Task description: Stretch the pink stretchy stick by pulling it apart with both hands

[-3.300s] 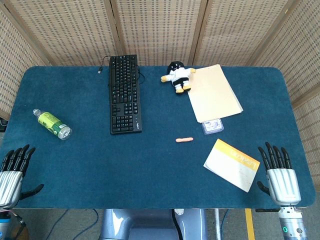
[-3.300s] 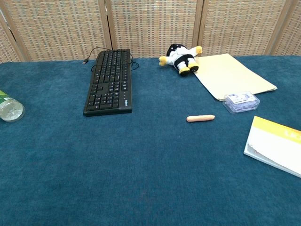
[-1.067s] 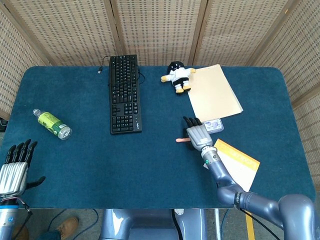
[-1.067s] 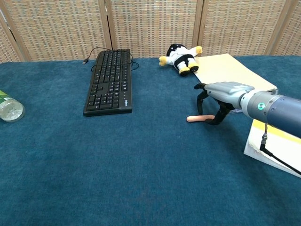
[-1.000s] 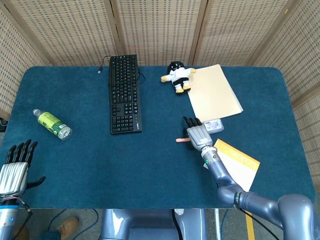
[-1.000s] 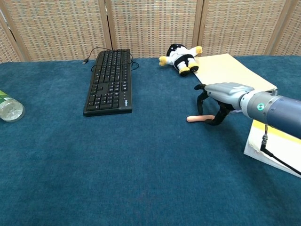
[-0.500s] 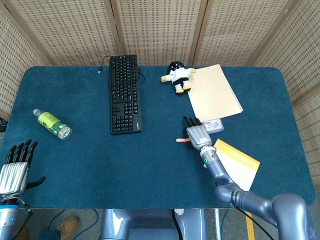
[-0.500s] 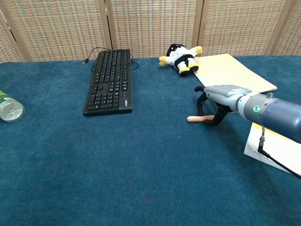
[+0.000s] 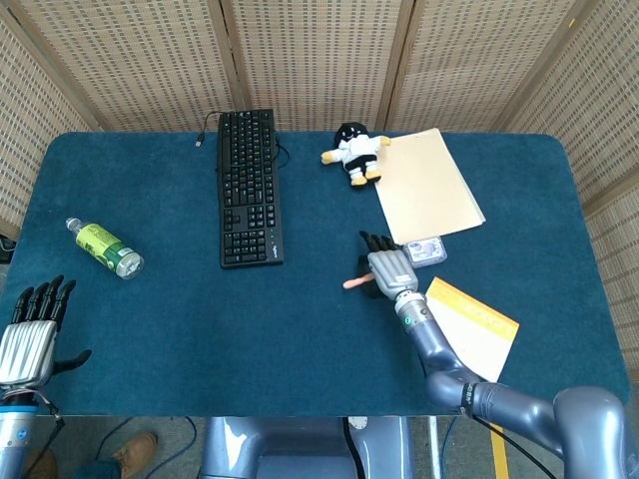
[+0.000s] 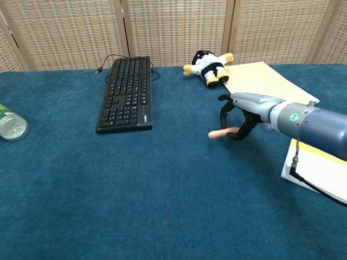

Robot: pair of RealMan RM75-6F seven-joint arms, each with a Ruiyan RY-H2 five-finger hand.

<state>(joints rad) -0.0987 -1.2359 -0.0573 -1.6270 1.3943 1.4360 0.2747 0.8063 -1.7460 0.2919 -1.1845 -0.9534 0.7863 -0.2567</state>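
Note:
The pink stretchy stick (image 9: 352, 282) (image 10: 219, 133) is short and salmon-coloured, just right of the table's middle. My right hand (image 9: 385, 266) (image 10: 242, 116) pinches its right end between curled fingers, and the free left end sticks out to the left, tilted slightly. The stick looks raised a little off the blue cloth. My left hand (image 9: 27, 337) stays at the near left corner of the table, fingers spread and holding nothing. The chest view does not show it.
A black keyboard (image 9: 248, 187) lies at the back centre-left and a water bottle (image 9: 105, 248) lies on its side at the left. A plush toy (image 9: 352, 152), a manila folder (image 9: 429, 185), a small clear box (image 9: 427, 249) and a yellow-white book (image 9: 474, 327) sit around my right arm.
My right hand reached in from the near right edge, closed on the stick's right end, and has now shifted it left and slightly up. The left hand barely moved.

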